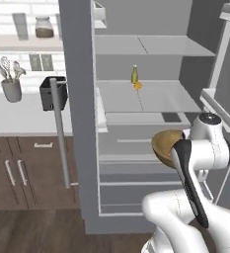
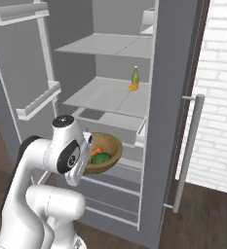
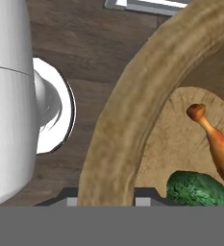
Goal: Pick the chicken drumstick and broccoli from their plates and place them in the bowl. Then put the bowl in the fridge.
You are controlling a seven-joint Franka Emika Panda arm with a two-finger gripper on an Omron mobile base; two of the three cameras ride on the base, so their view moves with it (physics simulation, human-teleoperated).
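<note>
My gripper is shut on the near rim of the brown wooden bowl, one fingertip on each side of the rim. Inside lie the golden chicken drumstick and the dark green broccoli. I hold the bowl in the air just in front of the open fridge, at the level of its drawers, with the drumstick and broccoli in it. From the left the bowl shows partly behind my arm. The plates are out of view.
A small bottle with an orange item beside it stands on the fridge's middle shelf. The fridge doors stand wide open, their bar handles to either side. At left are a counter with a utensil holder and brown cabinets.
</note>
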